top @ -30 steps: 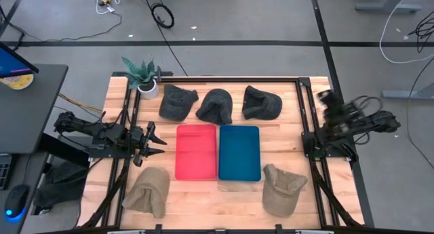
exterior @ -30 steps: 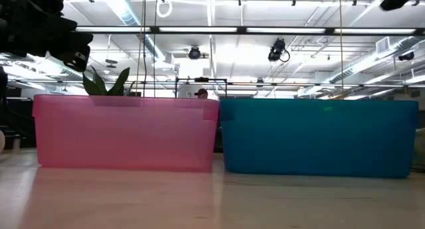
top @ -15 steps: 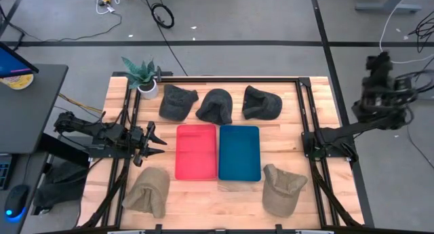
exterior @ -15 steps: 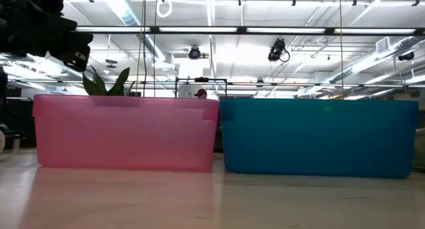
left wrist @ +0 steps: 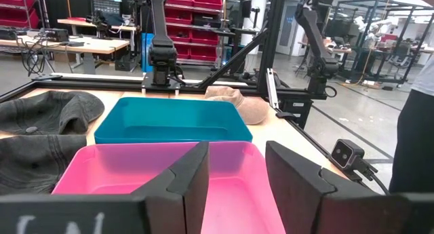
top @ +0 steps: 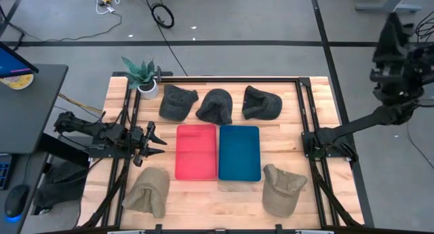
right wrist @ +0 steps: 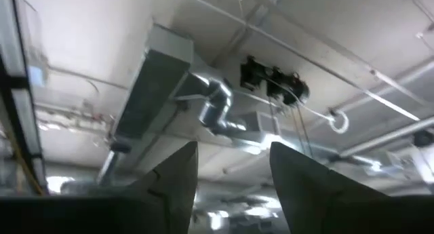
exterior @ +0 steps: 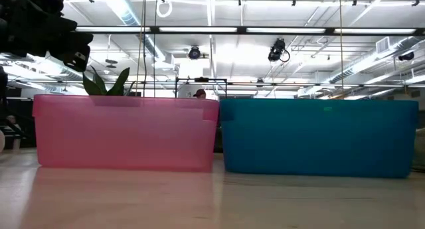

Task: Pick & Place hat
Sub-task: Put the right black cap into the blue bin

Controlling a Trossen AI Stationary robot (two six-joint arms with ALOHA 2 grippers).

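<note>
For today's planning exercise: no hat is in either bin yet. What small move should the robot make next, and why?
Probably bring the right gripper back down over the table toward the tan cap beside the blue bin. That arm is raised off the table's right edge, jaws open and empty, facing the ceiling.

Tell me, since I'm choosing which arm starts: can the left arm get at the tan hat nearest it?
Probably yes: the left tool is open beside the pink bin, with bare table to the tan hat.

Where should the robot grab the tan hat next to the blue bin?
Probably the rounded crown of the tan cap, pinched from straight above. It lies flat with its crown facing up, apart from the blue bin, so nothing blocks a top-down reach.
</note>
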